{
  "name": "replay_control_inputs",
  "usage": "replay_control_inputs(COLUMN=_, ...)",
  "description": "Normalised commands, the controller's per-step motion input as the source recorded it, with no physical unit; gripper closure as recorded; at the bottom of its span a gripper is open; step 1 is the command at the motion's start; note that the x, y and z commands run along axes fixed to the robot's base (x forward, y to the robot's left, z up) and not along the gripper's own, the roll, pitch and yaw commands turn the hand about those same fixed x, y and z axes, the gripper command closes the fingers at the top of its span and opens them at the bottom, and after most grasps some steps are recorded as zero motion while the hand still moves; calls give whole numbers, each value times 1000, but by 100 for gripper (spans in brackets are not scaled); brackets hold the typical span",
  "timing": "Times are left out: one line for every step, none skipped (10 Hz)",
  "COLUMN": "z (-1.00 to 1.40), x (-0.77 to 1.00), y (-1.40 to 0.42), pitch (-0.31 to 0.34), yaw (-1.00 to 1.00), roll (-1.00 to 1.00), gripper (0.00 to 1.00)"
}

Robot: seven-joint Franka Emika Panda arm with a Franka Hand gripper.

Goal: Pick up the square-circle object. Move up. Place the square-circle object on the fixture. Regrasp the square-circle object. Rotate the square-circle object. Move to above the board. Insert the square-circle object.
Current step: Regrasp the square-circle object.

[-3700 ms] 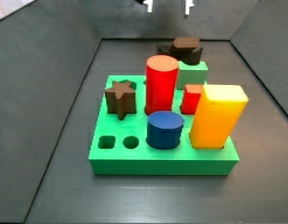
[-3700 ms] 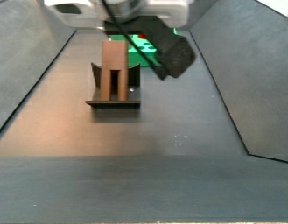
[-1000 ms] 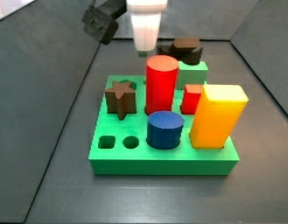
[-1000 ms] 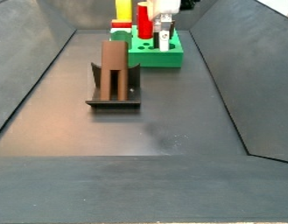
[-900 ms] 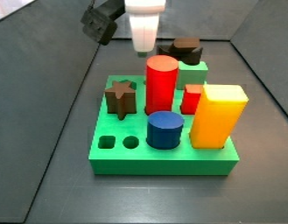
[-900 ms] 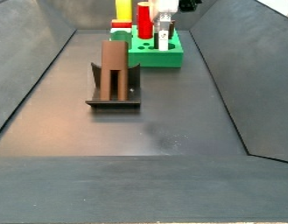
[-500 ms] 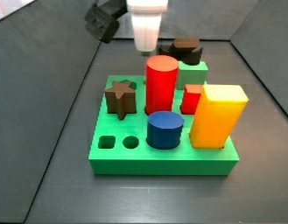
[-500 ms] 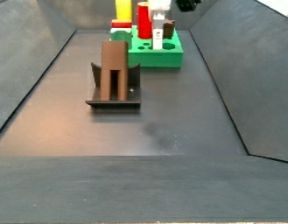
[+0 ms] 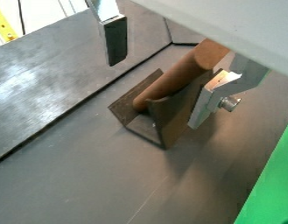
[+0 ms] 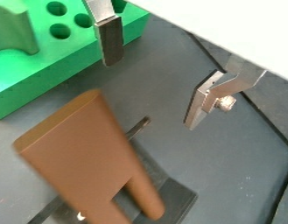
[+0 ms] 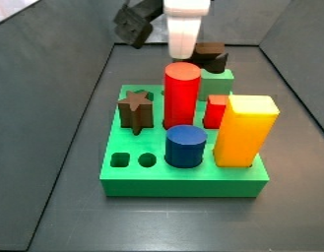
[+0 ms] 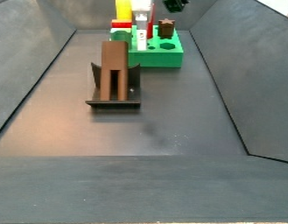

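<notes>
Open floor around the fixture [image 12: 113, 94], crowded board [image 11: 191, 172] beyond

The gripper [image 10: 158, 74] hangs empty, jaws apart, beside the square-circle object [image 12: 112, 68]; tall pegs [image 11: 181, 94] crowd the board.

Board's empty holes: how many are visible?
6: a square hole and a round hole, side by side at the board's near corner, plus three small round ones and a larger one; pegs may hide others. The open claw hovers beside the square-circle object.
</notes>
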Motion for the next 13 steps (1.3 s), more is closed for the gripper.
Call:
replay_control_inputs(z=-18, x=1000, y=-21, pitch=144, yaw=35, roll=68, gripper=0)
replay_control_inputs(z=-19, x=1000, y=-20, pitch=142, yaw=37, roll=66, gripper=0)
replay_control_inputs(z=-16, x=984, y=-22, pitch=139, yaw=36, roll=64, gripper=0)
replay_control_inputs(z=-15, x=899, y=-21, pitch=141, yaw=33, roll=65, gripper=0)
replay_control_inputs(z=-11, x=788, y=-19, pitch=148, yaw=30, roll=69, gripper=0)
replay_control_inputs(z=-12, x=717, y=-21, pitch=147, yaw=29, roll=67, gripper=0)
replay_control_inputs(z=-15, x=645, y=-17, pitch=147, yaw=28, roll=65, gripper=0)
replay_control_inputs(z=-12, x=573, y=-19, pitch=151, yaw=29, roll=68, gripper=0)
replay_control_inputs(z=-13, x=488, y=-21, pitch=159, yaw=30, roll=74, gripper=0)
replay_control_inputs(z=-12, x=428, y=-22, pitch=157, yaw=28, roll=72, gripper=0)
replay_control_inputs(z=-14, x=366, y=-21, pitch=157, yaw=29, roll=71, gripper=0)
replay_control_inputs(z=-13, x=308, y=-21, pitch=163, yaw=29, roll=75, gripper=0)
replay_control_inputs(z=-8, x=236, y=-23, pitch=168, yaw=31, roll=80, gripper=0)
